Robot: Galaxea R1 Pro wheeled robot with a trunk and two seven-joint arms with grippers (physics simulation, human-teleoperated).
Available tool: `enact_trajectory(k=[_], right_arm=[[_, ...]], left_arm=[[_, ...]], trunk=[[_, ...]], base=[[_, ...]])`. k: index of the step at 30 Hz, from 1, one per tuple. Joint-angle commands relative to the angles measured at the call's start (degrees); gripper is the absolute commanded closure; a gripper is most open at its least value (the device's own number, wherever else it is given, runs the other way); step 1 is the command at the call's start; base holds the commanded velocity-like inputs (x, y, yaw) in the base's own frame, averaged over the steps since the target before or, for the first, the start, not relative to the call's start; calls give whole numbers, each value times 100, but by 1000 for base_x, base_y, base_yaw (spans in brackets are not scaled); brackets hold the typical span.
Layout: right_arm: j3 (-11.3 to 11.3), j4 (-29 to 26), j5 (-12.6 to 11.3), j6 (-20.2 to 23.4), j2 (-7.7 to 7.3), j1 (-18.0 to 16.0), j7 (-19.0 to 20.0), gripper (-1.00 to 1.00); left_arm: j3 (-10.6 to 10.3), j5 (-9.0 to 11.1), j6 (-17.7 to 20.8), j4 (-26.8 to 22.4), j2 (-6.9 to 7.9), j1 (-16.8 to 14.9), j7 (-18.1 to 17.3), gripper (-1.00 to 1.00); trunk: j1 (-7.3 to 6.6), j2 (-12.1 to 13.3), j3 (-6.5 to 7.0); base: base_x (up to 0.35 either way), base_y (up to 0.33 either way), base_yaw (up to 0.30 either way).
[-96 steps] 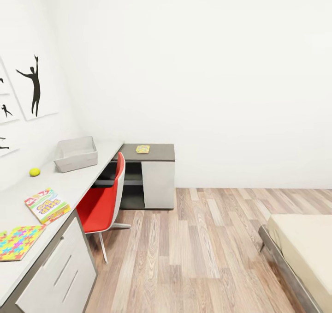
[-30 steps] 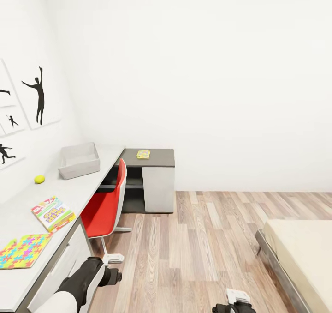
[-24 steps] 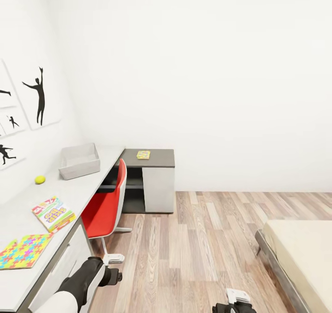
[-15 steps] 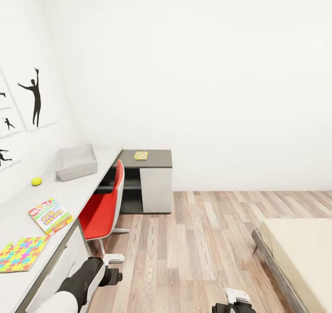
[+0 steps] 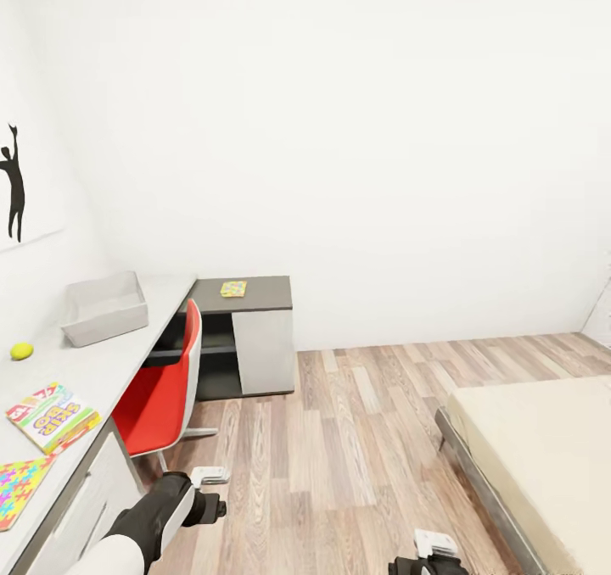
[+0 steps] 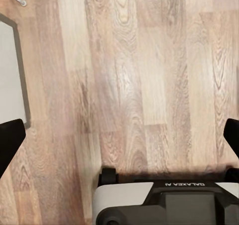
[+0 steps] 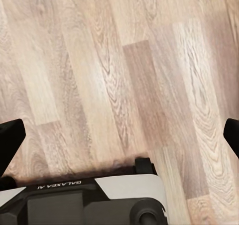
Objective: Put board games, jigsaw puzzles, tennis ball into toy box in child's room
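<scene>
I am standing on the wooden floor (image 5: 356,439) of the child's room with both arms hanging low, and nothing has been collected yet. My left gripper (image 5: 209,476) hangs just off the front of the desk drawers; in its wrist camera the two dark fingertips (image 6: 11,141) sit at opposite edges of the picture with bare planks between them, so it is spread wide and empty. My right gripper (image 5: 436,544) is the same, its fingertips (image 7: 10,138) far apart over the boards, carrying nothing. On the table (image 5: 93,371) along the wall I see the toy box (image 5: 103,308) at the far end, the tennis ball (image 5: 21,350) nearer, then a board game (image 5: 51,414) and a jigsaw puzzle (image 5: 17,490) at the near edge. A second small puzzle (image 5: 233,288) lies on the dark cabinet (image 5: 255,291) past the red chair (image 5: 161,397). The bed (image 5: 543,456) is to my right; I cannot see any games on the part in view. To do this well I should pick one target, square my base to it, and keep my arms tucked until I have cleared the chair.
</scene>
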Motion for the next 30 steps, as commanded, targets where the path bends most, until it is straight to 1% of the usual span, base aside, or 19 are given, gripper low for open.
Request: enact_trajectory(k=[1,10,16,24,30], right_arm=[[-24,-11,-26,25,11,-5,-23,-100],[-16,11,-7,21,-1,-3,-30,-100],[-16,12,-19,19,18,-3,-26,-100],[-17,11,-73,19,34,-5,-18,-100],[-21,11,-90,19,34,-6,-14,-100]], left_arm=[[8,4,32,-11,0,-2,-9,-100],[2,5,5,-11,-24,-2,-14,-100],[-23,-2,-49,-11,-59,-2,-25,-100],[-31,-4,-124,-11,-63,-2,-24,-100],[-32,-4,-140,-11,-63,-1,-20,-100]], trunk=[[3,-11,-13],[3,-11,-14],[3,-11,-15],[3,-11,-15],[3,-11,-15]], base=[[0,0,-79],[0,0,-25],[48,-17,-2],[239,-107,-7],[282,-114,-162]])
